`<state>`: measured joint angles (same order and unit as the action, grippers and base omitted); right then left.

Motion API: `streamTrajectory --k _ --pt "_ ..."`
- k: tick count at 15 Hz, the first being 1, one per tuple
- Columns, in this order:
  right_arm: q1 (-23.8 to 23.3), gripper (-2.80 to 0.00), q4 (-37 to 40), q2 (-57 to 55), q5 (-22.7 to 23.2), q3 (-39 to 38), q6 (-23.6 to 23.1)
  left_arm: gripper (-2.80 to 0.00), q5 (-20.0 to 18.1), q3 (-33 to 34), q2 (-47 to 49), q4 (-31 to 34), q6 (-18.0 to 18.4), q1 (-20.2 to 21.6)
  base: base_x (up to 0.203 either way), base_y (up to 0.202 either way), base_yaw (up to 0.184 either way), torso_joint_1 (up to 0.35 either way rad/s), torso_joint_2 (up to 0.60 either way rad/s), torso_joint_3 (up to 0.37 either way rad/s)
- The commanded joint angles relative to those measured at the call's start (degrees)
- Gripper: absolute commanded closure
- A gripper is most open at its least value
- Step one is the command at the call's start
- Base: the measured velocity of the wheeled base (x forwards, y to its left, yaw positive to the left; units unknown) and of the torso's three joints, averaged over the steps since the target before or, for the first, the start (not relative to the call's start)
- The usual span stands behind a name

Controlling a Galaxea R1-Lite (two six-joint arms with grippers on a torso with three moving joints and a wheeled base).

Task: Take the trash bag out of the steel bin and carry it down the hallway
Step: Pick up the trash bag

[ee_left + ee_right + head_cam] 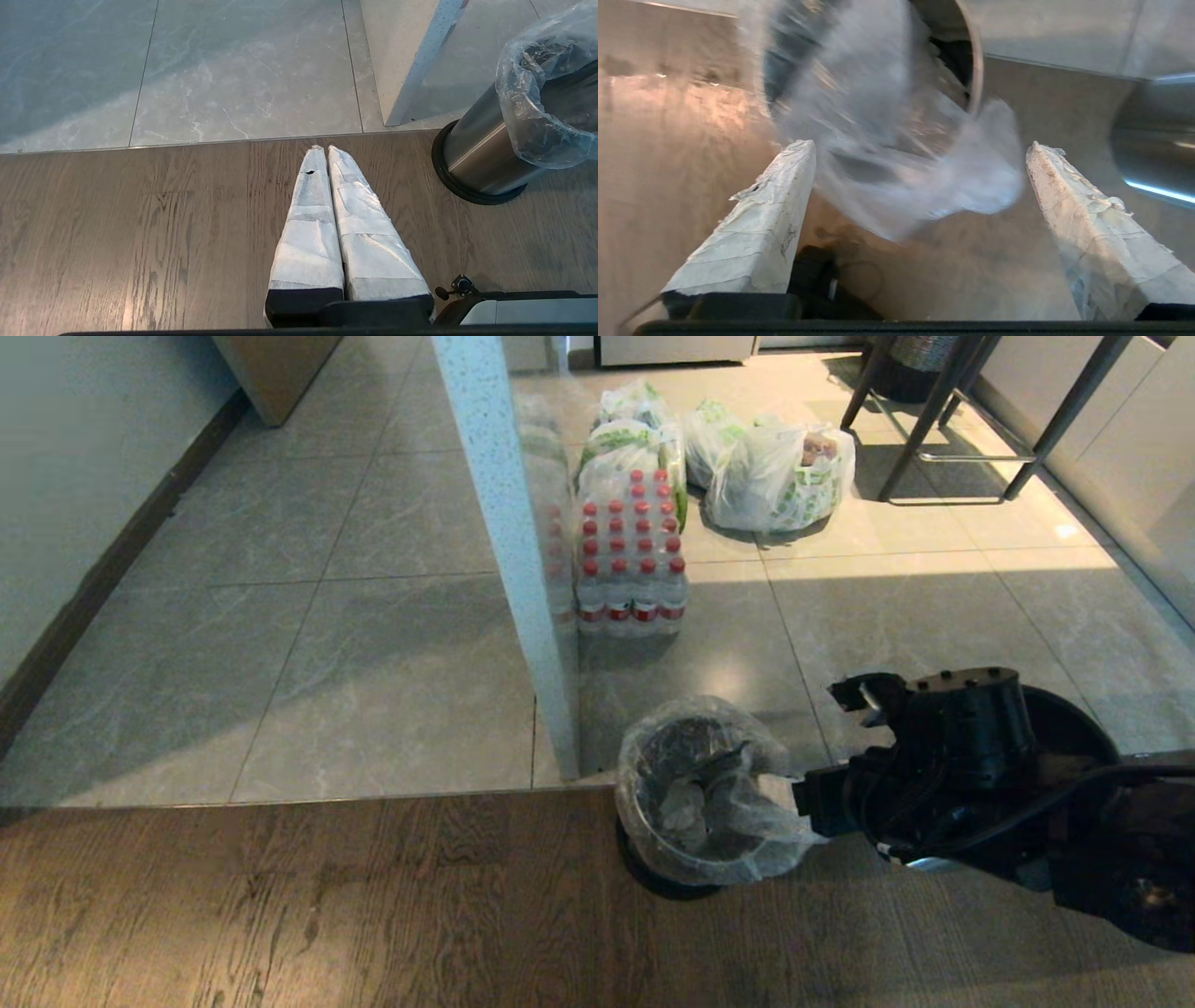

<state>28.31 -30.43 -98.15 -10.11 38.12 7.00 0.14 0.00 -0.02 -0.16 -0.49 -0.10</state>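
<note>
Wood floor; right gripper [920, 144] fingers [780, 205] wide, empty.

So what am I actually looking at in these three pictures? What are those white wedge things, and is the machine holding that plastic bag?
It is a two-armed robot on wheels. The wide picture comes from a camera on its head, looking down at the floor. The other two come from cameras on its wrists, so the white wedges are its padded fingers. The left gripper is shut and idle over the wooden floor. The right gripper is open, its fingers spread either side of a loose flap of the trash bag without pinching it, so nothing is held. That clear bag lines the steel bin, which stands where wood meets grey tile. Further off are a pack of red-capped bottles and white grocery bags.
</note>
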Motion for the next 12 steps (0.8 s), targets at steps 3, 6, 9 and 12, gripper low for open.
streamTrajectory --k 3,6,9,12 --pt "-3.3 -2.8 -0.8 -6.0 -0.9 -1.8 -0.8 0.0 0.0 0.1 0.0 0.0 0.0 0.0 0.0 0.0 0.0 0.0 0.0 0.0" --pt "-4.7 -2.8 -3.2 -12.2 -0.5 0.6 7.0 0.0 0.0 0.1 0.0 0.0 0.0 0.0 0.0 0.0 0.0 0.0 0.0 0.0" --pt "-6.5 -2.8 -4.0 -17.0 1.8 2.1 11.8 0.0 0.0 0.1 0.0 0.0 0.0 0.0 0.0 0.0 0.0 0.0 0.0 0.0" --pt "-7.0 -2.8 -4.5 -19.4 3.6 3.7 14.5 0.0 0.0 0.0 -0.1 0.0 0.0 0.0 0.0 0.0 0.0 0.0 0.0 0.0"
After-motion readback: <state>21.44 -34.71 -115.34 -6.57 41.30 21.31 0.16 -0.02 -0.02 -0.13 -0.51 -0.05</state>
